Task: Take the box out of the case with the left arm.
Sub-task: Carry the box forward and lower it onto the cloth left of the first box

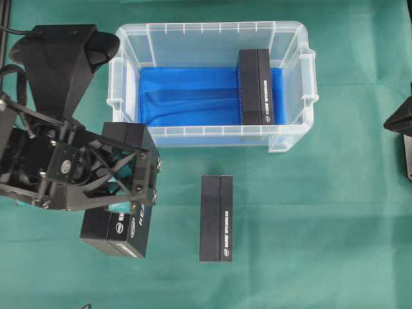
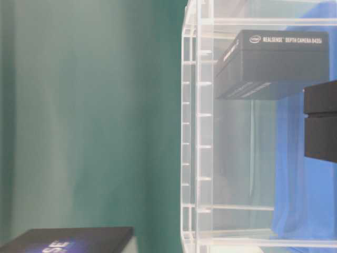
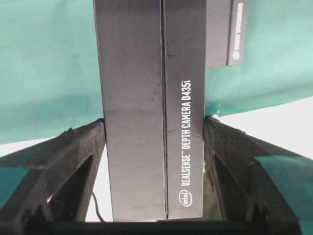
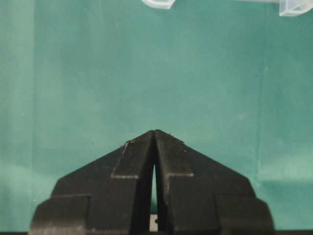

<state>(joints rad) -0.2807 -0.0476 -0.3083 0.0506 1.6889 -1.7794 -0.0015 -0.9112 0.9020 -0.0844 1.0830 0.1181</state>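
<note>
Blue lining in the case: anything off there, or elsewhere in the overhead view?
The blue lining is rumpled, with folds running across the floor of the case. One box stands inside at the right end. Another box lies straight on the green cloth; the box in the left gripper sits skewed. No damage visible.
</note>
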